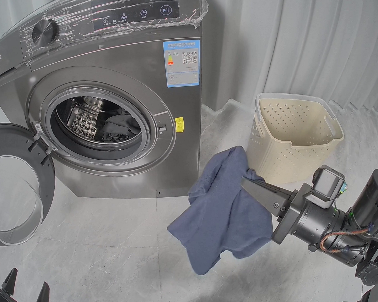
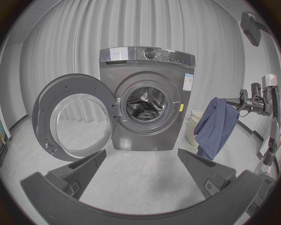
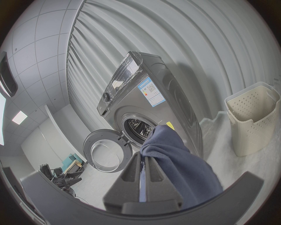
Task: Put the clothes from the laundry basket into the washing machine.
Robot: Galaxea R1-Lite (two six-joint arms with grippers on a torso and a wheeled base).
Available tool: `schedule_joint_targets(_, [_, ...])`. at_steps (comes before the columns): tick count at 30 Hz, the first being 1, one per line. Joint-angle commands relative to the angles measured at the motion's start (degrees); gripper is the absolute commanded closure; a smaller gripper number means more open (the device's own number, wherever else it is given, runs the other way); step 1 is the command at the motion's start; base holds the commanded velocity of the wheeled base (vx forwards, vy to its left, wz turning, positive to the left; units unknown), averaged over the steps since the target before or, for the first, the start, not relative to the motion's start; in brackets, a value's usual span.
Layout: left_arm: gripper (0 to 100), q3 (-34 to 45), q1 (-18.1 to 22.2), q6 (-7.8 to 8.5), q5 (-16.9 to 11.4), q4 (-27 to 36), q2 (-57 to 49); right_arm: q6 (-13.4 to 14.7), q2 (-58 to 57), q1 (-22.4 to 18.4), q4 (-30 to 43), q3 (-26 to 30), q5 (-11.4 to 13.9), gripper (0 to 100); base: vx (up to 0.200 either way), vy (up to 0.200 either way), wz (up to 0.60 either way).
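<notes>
A dark blue garment (image 1: 225, 210) hangs in the air, pinched by my right gripper (image 1: 247, 179), which is shut on it between the washing machine (image 1: 112, 98) and the cream laundry basket (image 1: 294, 136). The basket looks empty. The washer's round door (image 1: 15, 182) stands swung open to the left, and dark clothes (image 1: 119, 127) lie inside the drum. My left gripper (image 1: 24, 289) is low at the near left, open, holding nothing. From the left wrist, the garment (image 2: 216, 126) dangles right of the machine (image 2: 146, 96). In the right wrist view the cloth (image 3: 175, 164) drapes over the shut fingers (image 3: 155, 178).
Pale curtains (image 1: 300, 40) hang behind the machine and basket. Grey tiled floor (image 1: 110, 252) lies open in front of the washer. The open door juts out over the floor on the left side.
</notes>
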Motion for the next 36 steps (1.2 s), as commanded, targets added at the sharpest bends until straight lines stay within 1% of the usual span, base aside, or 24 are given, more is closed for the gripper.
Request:
schedule_joint_targets(1, [0, 0.8, 0.0, 0.05, 0.0, 0.0, -0.8, 0.0, 0.0, 0.0, 0.0, 0.0, -0.1, 100, 0.0, 0.2, 0.0])
schedule_joint_targets(8, [0, 0.8, 0.0, -0.04, 0.1, 0.0, -0.8, 0.0, 0.0, 0.0, 0.0, 0.1, -0.1, 100, 0.0, 0.2, 0.0])
schedule_joint_targets(17, [0, 0.8, 0.0, -0.13, 0.0, 0.0, -0.8, 0.0, 0.0, -0.1, 0.0, 0.2, -0.1, 100, 0.0, 0.0, 0.0])
schedule_joint_targets(23, [0, 0.8, 0.0, -0.13, 0.1, 0.0, -0.8, 0.0, 0.0, -0.2, 0.0, 0.2, -0.1, 100, -0.2, 0.0, 0.0])
schedule_joint_targets(29, [0, 0.8, 0.0, -0.13, 0.1, 0.0, -0.8, 0.1, 0.0, -0.4, 0.0, 0.3, -0.1, 100, 0.0, 0.0, 0.0])
schedule_joint_targets(36, [0, 0.8, 0.0, -0.13, 0.1, 0.0, -0.8, 0.1, 0.0, -0.4, 0.0, 0.3, -0.1, 100, 0.0, 0.2, 0.0])
